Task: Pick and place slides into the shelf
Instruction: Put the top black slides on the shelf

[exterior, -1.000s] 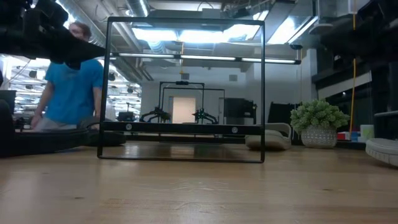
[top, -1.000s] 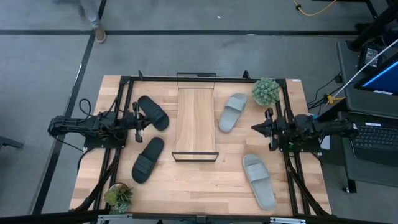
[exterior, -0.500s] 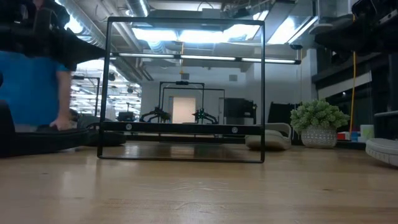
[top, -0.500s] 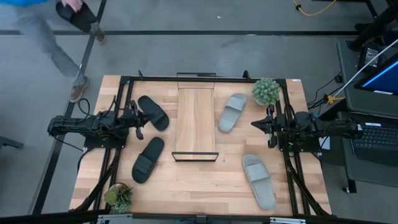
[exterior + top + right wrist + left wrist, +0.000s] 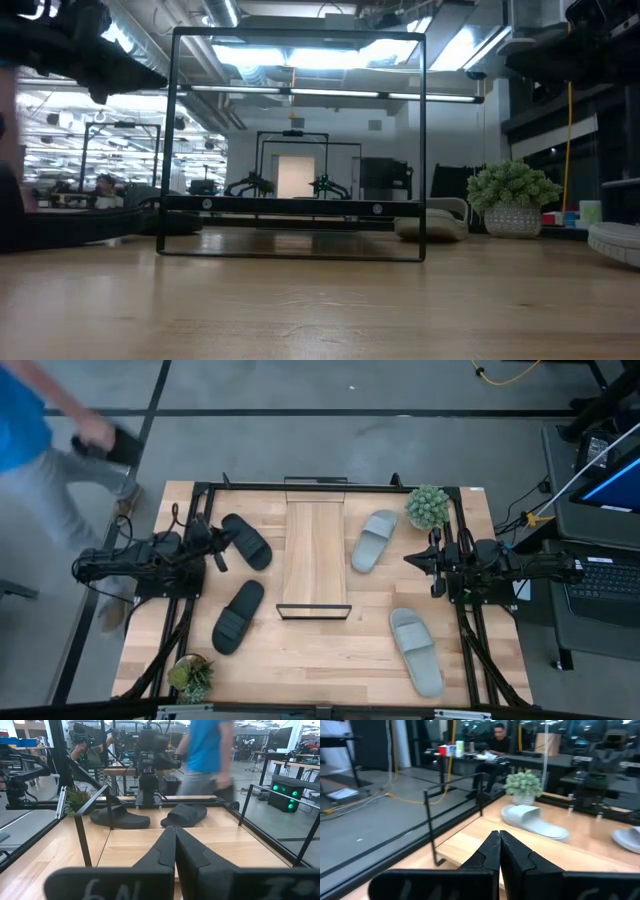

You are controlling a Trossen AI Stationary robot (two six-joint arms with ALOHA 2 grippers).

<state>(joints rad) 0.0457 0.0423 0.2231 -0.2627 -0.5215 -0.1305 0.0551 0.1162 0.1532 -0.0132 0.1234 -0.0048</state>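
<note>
Honestly, those slides look light, rubbery and bendy, so pinching the wide strap seems safest. Both claws, left and right, are pinched closed on nothing.

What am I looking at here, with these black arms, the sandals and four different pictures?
It is a two-armed robot at a wooden table. One picture looks straight down, one looks level across the tabletop, and two come from cameras on the arms' wrists.

The left gripper and the right gripper are two-fingered claws. Both are shut and hold nothing.

Between them lies the shelf, a narrow light board with a black wire frame, with nothing on it yet. Two black slides lie on its left and two grey slides on its right. Two small potted plants stand at corners. A person in blue is beside the table.
</note>
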